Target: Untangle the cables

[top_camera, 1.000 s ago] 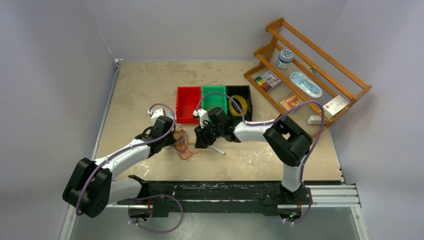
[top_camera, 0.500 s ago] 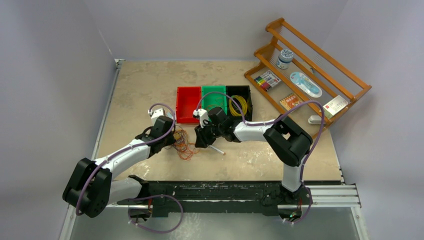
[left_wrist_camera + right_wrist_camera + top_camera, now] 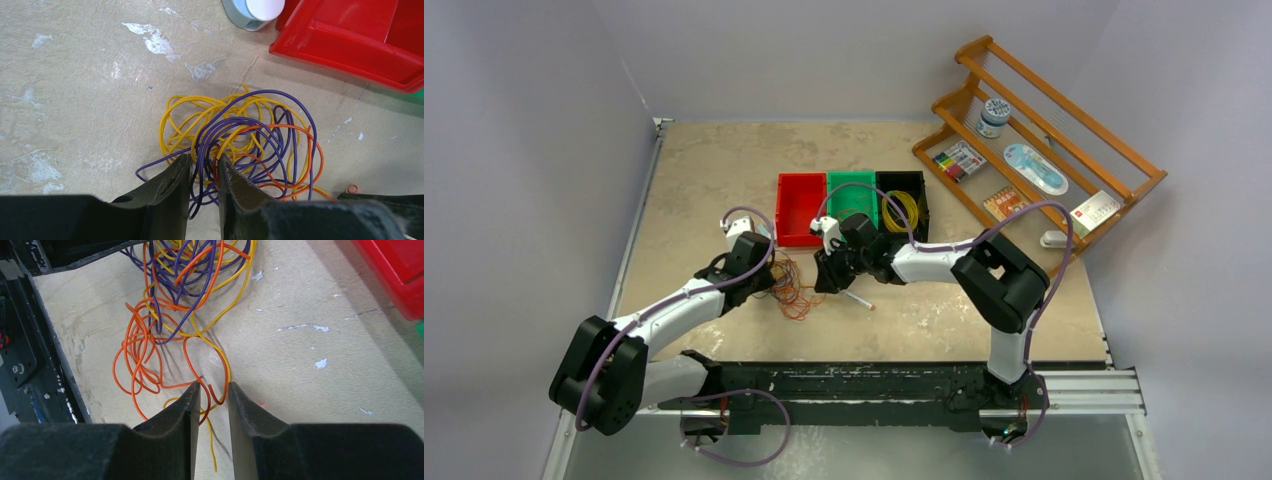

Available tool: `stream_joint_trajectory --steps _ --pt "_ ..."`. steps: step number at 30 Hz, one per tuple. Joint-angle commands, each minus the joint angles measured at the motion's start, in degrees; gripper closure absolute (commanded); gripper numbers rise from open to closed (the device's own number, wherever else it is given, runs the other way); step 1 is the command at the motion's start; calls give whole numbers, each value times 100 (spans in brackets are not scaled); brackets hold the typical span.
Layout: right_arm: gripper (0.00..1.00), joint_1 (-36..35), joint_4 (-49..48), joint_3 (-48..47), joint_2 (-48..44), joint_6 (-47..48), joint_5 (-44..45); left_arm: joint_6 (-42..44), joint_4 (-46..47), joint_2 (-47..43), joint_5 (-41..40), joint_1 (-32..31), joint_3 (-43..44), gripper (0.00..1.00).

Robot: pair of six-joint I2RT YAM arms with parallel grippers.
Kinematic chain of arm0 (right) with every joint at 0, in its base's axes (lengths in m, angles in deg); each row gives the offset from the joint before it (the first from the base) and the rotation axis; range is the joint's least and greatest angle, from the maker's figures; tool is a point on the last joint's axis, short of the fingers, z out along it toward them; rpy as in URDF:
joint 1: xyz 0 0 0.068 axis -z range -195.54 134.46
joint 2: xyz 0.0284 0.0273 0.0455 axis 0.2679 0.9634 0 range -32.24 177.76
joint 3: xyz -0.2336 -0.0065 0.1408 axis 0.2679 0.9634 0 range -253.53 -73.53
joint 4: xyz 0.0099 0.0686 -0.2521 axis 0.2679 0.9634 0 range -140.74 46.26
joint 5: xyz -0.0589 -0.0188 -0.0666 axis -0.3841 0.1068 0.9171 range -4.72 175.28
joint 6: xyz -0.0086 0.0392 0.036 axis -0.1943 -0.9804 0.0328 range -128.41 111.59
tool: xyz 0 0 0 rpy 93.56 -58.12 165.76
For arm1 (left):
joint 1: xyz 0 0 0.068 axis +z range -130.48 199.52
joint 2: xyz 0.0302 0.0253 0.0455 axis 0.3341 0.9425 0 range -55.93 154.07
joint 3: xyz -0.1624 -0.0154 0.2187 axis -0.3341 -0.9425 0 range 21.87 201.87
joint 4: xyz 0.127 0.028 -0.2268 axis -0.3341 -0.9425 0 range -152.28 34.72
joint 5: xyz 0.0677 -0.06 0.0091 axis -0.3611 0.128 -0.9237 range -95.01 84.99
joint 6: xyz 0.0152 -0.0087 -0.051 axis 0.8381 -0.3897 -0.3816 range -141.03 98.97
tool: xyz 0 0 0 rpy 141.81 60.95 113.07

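Cables [image 3: 240,145] mid-table | left claw [image 3: 204,167] straddles purple strand | right claw [image 3: 214,392] narrowly apart

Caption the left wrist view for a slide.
Left gripper straddling purple strands at the near edge of the yellow, purple and orange cables, red bin beyond.

Cables [image 3: 792,288] on table [image 3: 714,170], before bins [image 3: 801,208], between arms.

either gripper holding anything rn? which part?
Left gripper straddles purple strands at the near edge of the cables. Right gripper straddles an orange loop; grip can't be told.
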Motion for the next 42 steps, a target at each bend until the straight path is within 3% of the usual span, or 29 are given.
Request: stream_joint_trajectory --steps 1,12,18,24,31,42 --pt "73 -28 -185 -94 -374 16 128 -41 148 12 -136 26 39 76" --pt "92 -21 -48 -10 -770 -53 782 -43 203 106 -141 27 60 76" --pt "98 -20 31 -5 -876 -52 1073 -50 214 110 -157 26 48 77" --pt "79 -20 76 -61 -754 120 773 -41 210 127 -155 27 57 77" --pt "64 -28 -68 -73 -511 148 345 -37 254 174 -130 27 43 77" --pt "61 -29 -106 -150 -229 178 76 -58 236 132 -161 27 8 77"
